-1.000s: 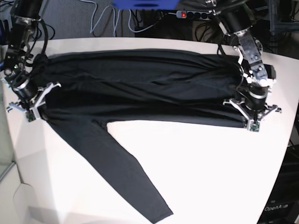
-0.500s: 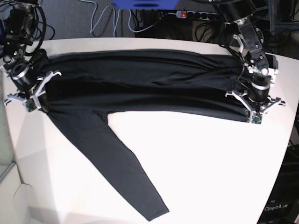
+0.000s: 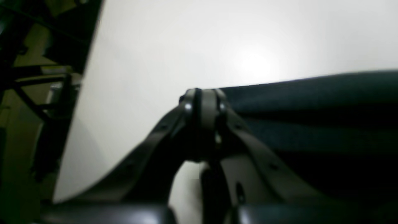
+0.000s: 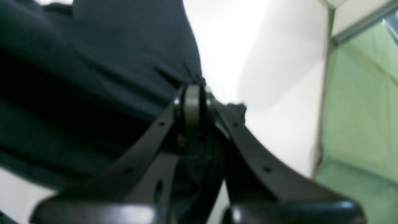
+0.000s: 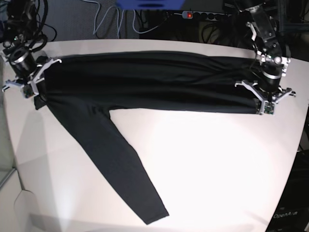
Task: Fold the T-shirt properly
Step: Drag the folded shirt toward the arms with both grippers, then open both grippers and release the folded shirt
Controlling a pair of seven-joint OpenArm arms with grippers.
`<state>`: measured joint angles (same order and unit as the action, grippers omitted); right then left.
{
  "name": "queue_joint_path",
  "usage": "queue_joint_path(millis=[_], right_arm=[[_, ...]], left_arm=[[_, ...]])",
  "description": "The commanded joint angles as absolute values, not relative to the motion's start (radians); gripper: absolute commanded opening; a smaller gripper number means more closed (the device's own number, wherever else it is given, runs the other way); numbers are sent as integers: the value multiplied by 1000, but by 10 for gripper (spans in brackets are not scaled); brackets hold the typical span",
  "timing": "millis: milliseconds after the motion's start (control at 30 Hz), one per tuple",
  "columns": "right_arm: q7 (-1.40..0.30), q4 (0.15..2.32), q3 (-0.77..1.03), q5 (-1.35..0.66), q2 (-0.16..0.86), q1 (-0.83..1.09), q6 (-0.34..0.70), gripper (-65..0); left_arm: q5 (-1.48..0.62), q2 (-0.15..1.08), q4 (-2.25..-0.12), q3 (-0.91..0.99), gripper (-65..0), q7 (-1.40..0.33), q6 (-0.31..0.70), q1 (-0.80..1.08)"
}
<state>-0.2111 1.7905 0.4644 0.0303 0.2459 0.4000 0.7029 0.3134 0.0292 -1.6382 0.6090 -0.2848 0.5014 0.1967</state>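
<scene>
Table (image 5: 217,159) front open; T-shirt (image 5: 145,82) sleeve crosses left half.

bench: white, smooth, matte top (image 5: 207,164) with rounded corners; the near and right parts are bare and brightly lit
bench edges: the far edge runs in front of dark clutter and cables; the left edge meets a pale green surface in the right wrist view
on the bench: one garment only, the T-shirt (image 5: 145,82), black and long-sleeved
T-shirt body: stretched as a long, narrow band from left to right across the far half, lying in lengthwise folds
T-shirt sleeve: one long sleeve (image 5: 116,159) runs flat from the left end diagonally toward the near edge; its cuff lies near the near edge
</scene>
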Motion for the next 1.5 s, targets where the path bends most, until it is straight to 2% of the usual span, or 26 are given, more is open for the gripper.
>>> queue_joint_path(millis=[0,367,733,1167,1233,1467], right_arm=[[-171,1807,472,19,257,403,698,-650],[-170,1721,470,19,255,430,698,-650],[-170,1661,464,21,259,426,698,-650],[-170,1564,467,21,260,398,698,-648],[-170,1552,469,22,260,395,698,-624],[-170,1552,470,22,260,395,698,-473]], left_arm=[[306,38,-1656,611,-650,-260,492,193],[308,36,-1639,611,-650,-265,492,234],[306,64,-1515,610,-650,-259,492,251],[306,65,-1504,608,-650,-259,492,239],[306,65,-1504,608,-650,-257,492,239],[305,65,-1504,610,-650,-257,492,223]])
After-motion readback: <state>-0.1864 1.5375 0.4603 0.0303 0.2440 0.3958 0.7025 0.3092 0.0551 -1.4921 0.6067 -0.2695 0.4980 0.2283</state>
